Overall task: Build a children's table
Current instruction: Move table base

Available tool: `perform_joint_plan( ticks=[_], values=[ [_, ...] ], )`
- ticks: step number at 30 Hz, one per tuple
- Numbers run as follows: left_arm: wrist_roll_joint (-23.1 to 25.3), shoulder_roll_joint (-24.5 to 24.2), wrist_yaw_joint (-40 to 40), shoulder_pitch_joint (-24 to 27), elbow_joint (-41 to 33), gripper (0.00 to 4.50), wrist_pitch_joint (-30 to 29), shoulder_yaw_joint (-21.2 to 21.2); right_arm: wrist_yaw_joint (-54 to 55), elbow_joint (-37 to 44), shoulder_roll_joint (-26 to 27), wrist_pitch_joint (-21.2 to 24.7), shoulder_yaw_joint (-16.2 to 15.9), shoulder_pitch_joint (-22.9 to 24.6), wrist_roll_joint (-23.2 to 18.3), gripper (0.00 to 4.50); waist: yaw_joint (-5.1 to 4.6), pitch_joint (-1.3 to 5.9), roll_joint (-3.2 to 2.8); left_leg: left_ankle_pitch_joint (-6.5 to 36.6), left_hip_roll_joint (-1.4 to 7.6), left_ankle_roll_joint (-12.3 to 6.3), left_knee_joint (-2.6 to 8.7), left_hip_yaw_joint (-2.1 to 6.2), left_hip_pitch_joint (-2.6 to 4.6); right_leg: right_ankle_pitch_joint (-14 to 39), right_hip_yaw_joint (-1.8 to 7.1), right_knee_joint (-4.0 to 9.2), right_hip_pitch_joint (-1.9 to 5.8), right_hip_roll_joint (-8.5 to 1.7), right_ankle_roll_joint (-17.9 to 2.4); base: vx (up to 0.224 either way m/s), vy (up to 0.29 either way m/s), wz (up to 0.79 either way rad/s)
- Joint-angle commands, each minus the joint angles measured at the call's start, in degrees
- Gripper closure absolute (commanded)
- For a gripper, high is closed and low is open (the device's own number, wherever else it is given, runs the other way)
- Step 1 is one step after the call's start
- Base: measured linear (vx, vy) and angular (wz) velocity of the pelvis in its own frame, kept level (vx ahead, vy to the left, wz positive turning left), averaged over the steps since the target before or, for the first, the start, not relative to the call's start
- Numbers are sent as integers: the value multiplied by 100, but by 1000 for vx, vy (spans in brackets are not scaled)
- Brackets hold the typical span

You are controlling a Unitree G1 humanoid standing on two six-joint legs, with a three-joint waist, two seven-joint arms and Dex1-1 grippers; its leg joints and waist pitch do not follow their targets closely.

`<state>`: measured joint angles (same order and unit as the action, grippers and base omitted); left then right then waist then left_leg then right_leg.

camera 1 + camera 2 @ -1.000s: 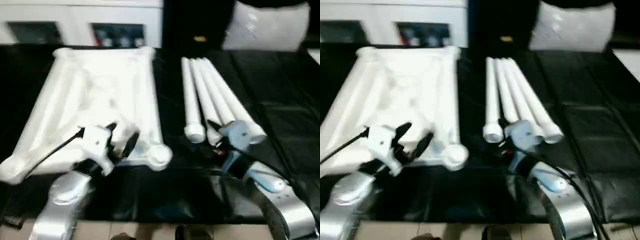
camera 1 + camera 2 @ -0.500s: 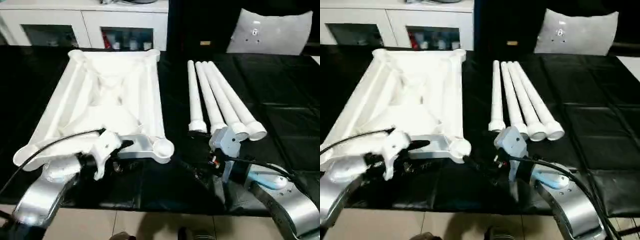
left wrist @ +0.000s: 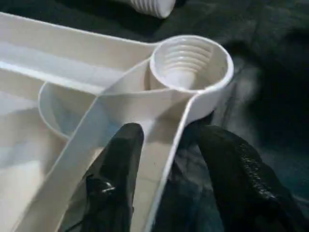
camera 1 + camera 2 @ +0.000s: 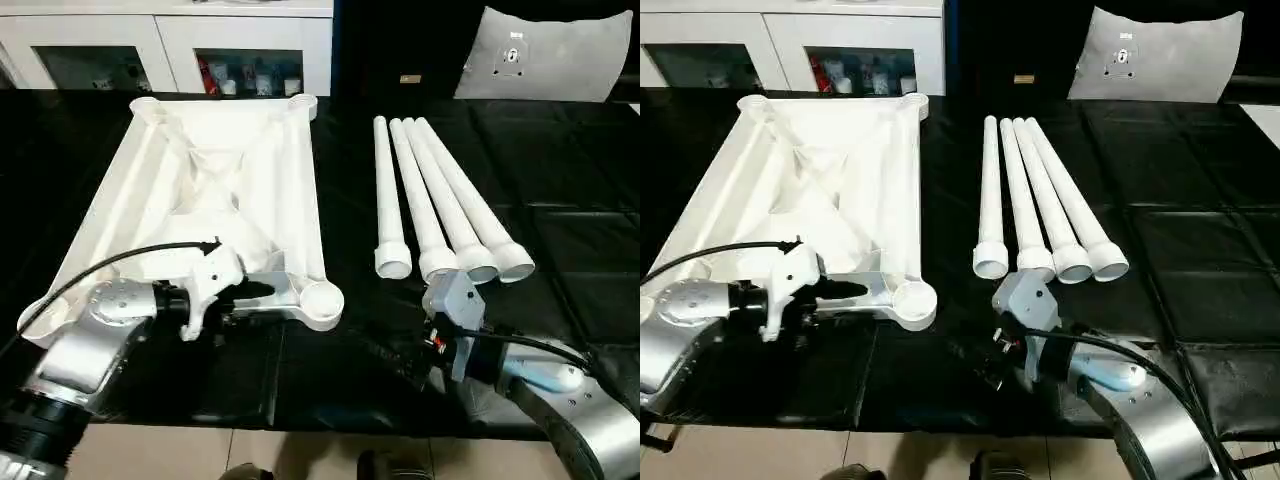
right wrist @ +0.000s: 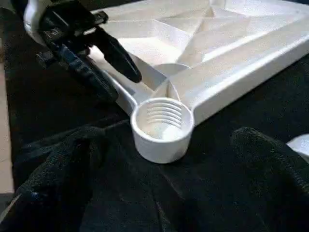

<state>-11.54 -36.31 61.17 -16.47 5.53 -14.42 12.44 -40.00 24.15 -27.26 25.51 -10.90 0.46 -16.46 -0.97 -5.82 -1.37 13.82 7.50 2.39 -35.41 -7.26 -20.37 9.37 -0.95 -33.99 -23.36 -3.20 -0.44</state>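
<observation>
The children's table top (image 4: 230,190) lies upside down on the left, ribs up. Its near right corner socket (image 4: 322,300) is threaded and has nothing in it. Several white legs (image 4: 430,200) lie side by side to its right, wide ends toward me. My left gripper (image 3: 171,133) is open and straddles the top's near rim just left of that socket, one finger (image 3: 120,164) inside the rim and one outside, with small gaps showing. My right gripper (image 5: 169,140) stands wide open low over the sheet, pointing at the same socket (image 5: 161,128) from the right, short of the legs' ends.
A black sheet (image 4: 560,200) covers the work surface. A white cabinet (image 4: 160,50) and a grey cushion (image 4: 545,55) stand at the back. Pale floor (image 4: 300,455) shows along the sheet's near edge.
The camera has shifted. My left gripper came down onto the rim by the corner socket and its fingers narrowed. My right gripper drew back from the legs' ends toward me.
</observation>
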Motion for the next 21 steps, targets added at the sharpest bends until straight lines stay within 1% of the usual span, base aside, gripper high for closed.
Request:
perform_joint_plan(
  ticks=[1, 2, 3, 4, 5, 7, 8, 9, 10, 11, 12, 13, 14, 16, 17, 18, 20, 21],
  values=[
    [100, -110, 206, -124, 104, 254, 134, 119, -46, 92, -61, 43, -16, 27, -76, 0, 25, 277, -62, 1200, 445, -222, 556, 110, -17, 1733, 256, 381, 288, -452, -1447, 0, 0, 0],
    [128, -140, 253, -143, 132, 276, 161, 140, -51, 101, -70, 45, -26, 33, -77, 0, 24, 273, -61, 1282, 443, -197, 562, 112, -11, 1820, 258, 390, 275, -445, -1408, 0, 0, 0],
    [193, -177, 303, -212, 229, 285, 197, 173, -68, 96, -82, 52, -35, 23, -83, 0, 25, 268, -63, 1303, 440, -188, 566, 114, -13, 1849, 261, 399, 275, -450, -1391, 0, 0, 0],
    [232, -202, 328, -244, 279, 285, 219, 189, -77, 103, -88, 54, -41, 29, -85, 0, 19, 269, -45, 1329, 434, -180, 567, 111, -15, 1897, 265, 405, 276, -445, -1348, 0, 0, 0],
    [277, -228, 347, -281, 336, 292, 243, 212, -87, 104, -92, 61, -43, 28, -91, 0, 24, 271, -49, 1289, 436, -178, 565, 115, -19, 1893, 271, 407, 277, -458, -1342, 0, 0, 0],
    [425, -294, 380, -365, 492, 312, 365, 276, -115, 114, -104, 83, -58, 22, -98, 0, 21, 269, -43, 1220, 436, -186, 566, 114, -29, 1831, 269, 405, 278, -452, -1346, 0, 0, 0],
    [459, -313, 395, -387, 540, 312, 393, 287, -123, 116, -104, 92, -64, 18, -100, 0, 20, 271, -52, 1171, 440, -183, 564, 111, -23, 1754, 272, 394, 271, -455, -1357, 0, 0, 0],
    [496, -330, 420, -414, 599, 330, 428, 297, -127, 125, -102, 106, -69, 17, -100, 0, 21, 268, -53, 1164, 439, -188, 569, 110, -25, 1727, 270, 399, 276, -453, -1366, 0, 0, 0],
    [500, -340, 453, -451, 680, 330, 436, 303, -141, 142, -110, 127, -82, 16, -103, 0, 18, 273, -44, 1140, 440, -186, 567, 107, -25, 1685, 271, 392, 279, -455, -1376, 0, 0, 0],
    [500, -340, 453, -451, 680, 330, 436, 303, -141, 142, -110, 127, -82, 16, -103, 0, 20, 273, -47, 1098, 441, -190, 570, 109, -29, 1630, 271, 385, 285, -460, -1402, 0, 0, 0],
    [495, -348, 474, -460, 707, 350, 420, 314, -143, 148, -111, 134, -85, 16, -106, 0, 22, 270, -48, 1089, 448, -187, 571, 108, -27, 1601, 273, 382, 284, -470, -1435, 0, 0, 0],
    [484, -352, 487, -457, 734, 350, 394, 325, -152, 151, -116, 134, -87, 19, -114, 0, 22, 267, -55, 1091, 448, -185, 572, 106, -25, 1601, 273, 384, 282, -469, -1447, 0, 0, 0],
    [484, -352, 507, -460, 767, 362, 388, 329, -156, 155, -119, 136, -89, 18, -120, 0, 19, 260, -40, 1124, 448, -192, 576, 103, -27, 1646, 274, 392, 280, -468, -1447, 0, 0, 0],
    [512, -339, 501, -428, 809, 368, 427, 343, -159, 159, -122, 141, -90, 19, -128, 0, 22, 253, -42, 1168, 444, -186, 578, 99, -27, 1763, 276, 403, 278, -469, -1423, 0, 0, 0],
    [571, -316, 400, -424, 841, 371, 421, 340, -160, 158, -121, 152, -84, 11, -137, 0, 21, 252, -41, 1196, 449, -182, 584, 106, -28, 1829, 276, 407, 280, -472, -1404, 0, 0, 0],
    [543, -206, 200, -423, 805, 399, 284, 259, -141, 150, -93, 188, -47, -17, -176, 0, 19, 254, -36, 1163, 448, -179, 585, 106, -31, 1822, 280, 405, 285, -476, -1397, 0, 0, 0],
    [504, -120, 73, -420, 764, 406, 164, 193, -119, 143, -69, 209, -21, -39, -195, 0, 18, 252, -39, 1123, 455, -176, 584, 101, -29, 1775, 280, 404, 280, -476, -1422, 0, 0, 0],
    [467, -40, -36, -429, 729, 406, 47, 141, -81, 118, -39, 233, 3, -72, -200, 0, 13, 260, -29, 1104, 458, -171, 585, 102, -28, 1753, 277, 396, 286, -475, -1438, 0, 0, 0]
  ],
)
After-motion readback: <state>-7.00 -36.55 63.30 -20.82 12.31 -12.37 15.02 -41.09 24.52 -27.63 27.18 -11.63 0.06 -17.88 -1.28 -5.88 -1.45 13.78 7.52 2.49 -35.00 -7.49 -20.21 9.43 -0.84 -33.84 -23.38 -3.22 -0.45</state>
